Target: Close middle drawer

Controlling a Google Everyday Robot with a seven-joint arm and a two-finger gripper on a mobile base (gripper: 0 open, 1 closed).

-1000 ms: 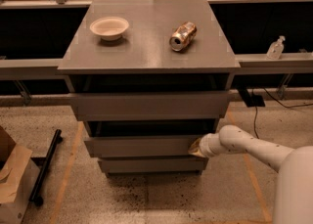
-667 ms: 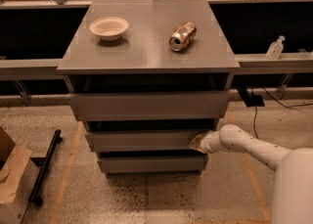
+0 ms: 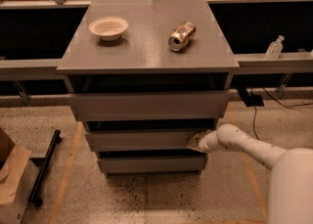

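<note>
Resting at the right end of the middle drawer (image 3: 142, 140), the hand (image 3: 197, 143) appears to touch the front panel; whether it is clenched or released I cannot tell. The drawer stretches away to the left of the hand, between the taller top drawer (image 3: 149, 105) just above it and the lowest drawer (image 3: 151, 163) just below. It looks partly out, with a dark gap showing above its front.

The main risk, as I judge it, is the off-centre contact. A push at one end could skew the drawer in its runners and jam it short of shut. The hand could also slip off the near right corner and go past the panel. A hard shove might jolt the whole cabinet (image 3: 215, 78), and the can (image 3: 182, 35) lying on its side on the surface (image 3: 146, 54), high above the hand, could roll. The bowl (image 3: 108, 27) seems safer.

The drawer's long axis runs left to right, across the cabinet. Its front faces outward toward the robot, so closing means travel straight back, away from the arm (image 3: 244, 145).
</note>
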